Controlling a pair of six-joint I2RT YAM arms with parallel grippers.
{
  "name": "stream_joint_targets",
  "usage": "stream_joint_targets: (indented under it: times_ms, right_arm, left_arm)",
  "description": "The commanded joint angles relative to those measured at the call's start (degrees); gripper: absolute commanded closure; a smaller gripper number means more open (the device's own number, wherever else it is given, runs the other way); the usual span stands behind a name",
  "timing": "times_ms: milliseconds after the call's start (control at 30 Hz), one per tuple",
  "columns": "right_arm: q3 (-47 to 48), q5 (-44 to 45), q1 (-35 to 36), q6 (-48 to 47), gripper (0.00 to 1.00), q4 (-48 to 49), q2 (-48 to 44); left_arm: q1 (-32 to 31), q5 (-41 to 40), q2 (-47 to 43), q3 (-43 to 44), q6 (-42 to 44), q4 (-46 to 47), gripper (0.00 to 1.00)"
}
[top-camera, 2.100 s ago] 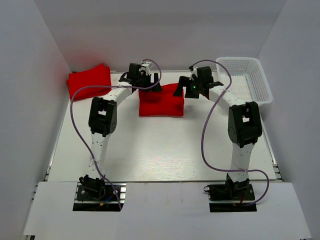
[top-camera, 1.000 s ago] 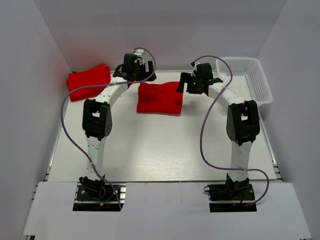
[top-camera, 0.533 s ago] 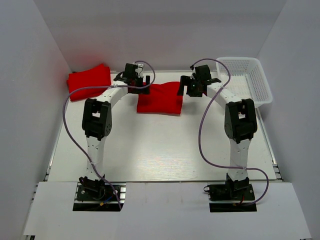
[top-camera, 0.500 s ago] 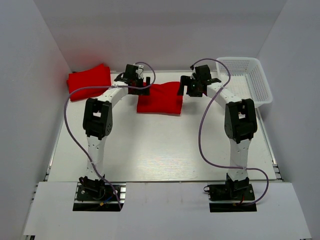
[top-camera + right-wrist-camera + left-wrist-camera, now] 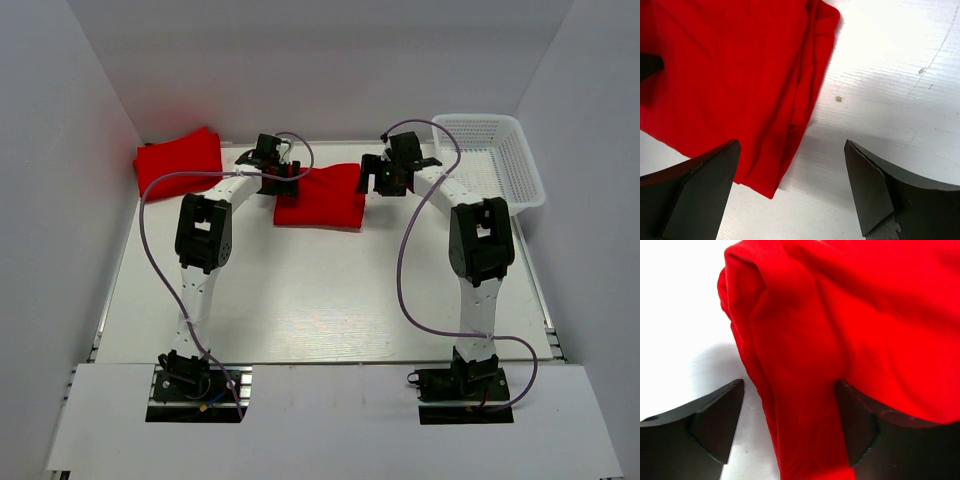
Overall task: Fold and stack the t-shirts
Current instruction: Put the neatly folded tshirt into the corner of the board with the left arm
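Over the bench (image 5: 320,300), top view: centre t-shirt (image 5: 320,202) lies folded at the far middle, and a second t-shirt (image 5: 178,160) lies folded far left, well apart. Left claw (image 5: 287,178) sits at the centre t-shirt's left edge, right claw (image 5: 377,178) at its right edge.

Left wrist view: jaws spread, straddling a bunched fold; one finger (image 5: 855,425) touches cloth.

Right wrist view: jaws wide over the layered corner, nothing held.

My read: light, limp cloth whose layers will slide, so I'd pinch through all the layers at both side edges.
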Motion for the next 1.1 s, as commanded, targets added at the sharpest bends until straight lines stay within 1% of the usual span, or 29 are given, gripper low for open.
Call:
stream_joint_targets:
  times_ms: [0,33,100,133,200,233,300,333,367,400,433,467,533,567,700,733,800,833,900,967,1067]
  right_arm:
    - [-0.7,0.9,-0.3,-1.1,0.10,-0.5,-2.5]
    - [-1.1,1.0,-0.2,-1.2,0.10,-0.5,-2.7]
    - [-1.5,1.4,-0.3,-1.0,0.10,0.1,-3.2]
    - [-2.6,2.5,-0.2,-0.4,0.10,0.7,-3.4]
    - [-5.0,2.8,-0.3,0.0,0.10,2.3,-5.2]
    - [-7.7,3.9,-0.3,1.0,0.10,4.2,-6.0]
    - [-13.0,4.3,-0.4,2.3,0.10,8.3,-9.2]
    - [-14.8,5.6,-0.3,3.1,0.10,9.9,-13.2]
    - [-20.8,6.3,-0.4,3.5,0.10,14.7,-14.4]
    - [-22.8,7.5,-0.3,4.5,0.10,16.2,-16.0]
    - [-24.7,7.9,-0.3,4.9,0.10,17.5,-19.7]
    - [-29.7,8.8,-0.5,6.3,0.10,21.1,-20.8]
    - [-33.8,11.3,-0.2,7.4,0.10,22.8,-23.8]
    - [-36.2,13.4,-0.4,8.9,0.10,23.4,-25.5]
    - [-41.9,15.8,-0.3,9.7,0.10,24.1,-30.2]
    - [-42.2,16.5,0.0,9.8,0.10,23.9,-30.7]
    - [-43.3,17.7,-0.1,10.1,0.10,23.2,-32.2]
    - [-43.5,18.4,-0.1,10.2,0.10,22.9,-32.4]
    - [-44.2,19.3,0.0,10.7,0.10,22.9,-33.3]
    - [-44.1,20.6,0.1,10.6,0.10,22.6,-33.8]
    - [-44.0,21.5,0.1,11.1,0.10,22.2,-34.1]
  left_arm:
    - [-0.7,2.7,2.4,0.1,0.1,-2.1,0.18]
    - [-0.7,4.8,2.4,-1.8,0.1,-1.4,0.24]
    - [-0.7,5.5,2.4,-3.3,0.1,0.1,0.33]
    - [-0.7,4.9,2.4,-3.3,0.9,0.1,0.48]
    - [-1.3,4.8,2.4,-3.3,2.2,0.1,0.60]
    - [-1.3,5.4,2.4,-1.9,2.2,0.1,0.69]
    - [-1.3,6.0,3.0,-0.7,2.9,-0.4,0.78]
    - [-1.3,6.0,3.0,-0.7,2.9,0.2,0.85]
    - [-1.3,6.0,2.2,-0.7,2.9,0.2,1.00]
    - [-1.3,4.6,1.6,-0.2,2.9,0.2,1.00]
    - [-1.3,4.1,0.2,-0.2,2.9,0.8,1.00]
    - [-1.3,3.4,-0.8,-0.8,3.6,1.7,1.00]
    - [-1.3,3.4,-3.0,-2.1,4.5,3.0,1.00]
    - [-1.3,2.7,-5.5,-2.1,5.3,4.1,1.00]
    - [-0.3,0.8,-11.6,-3.6,7.8,5.1,1.00]
    - [-0.3,0.8,-12.2,-2.5,8.3,5.1,1.00]
    - [-0.3,-3.7,-12.9,0.7,10.0,1.8,1.00]
    - [-0.3,-6.0,-12.9,1.7,12.5,0.9,1.00]
    - [-0.3,-6.1,-13.4,3.9,14.5,-1.0,1.00]
    - [0.2,-8.2,-13.9,4.6,15.8,-1.7,1.00]
    - [0.2,-9.5,-15.6,5.3,18.6,-1.7,1.00]
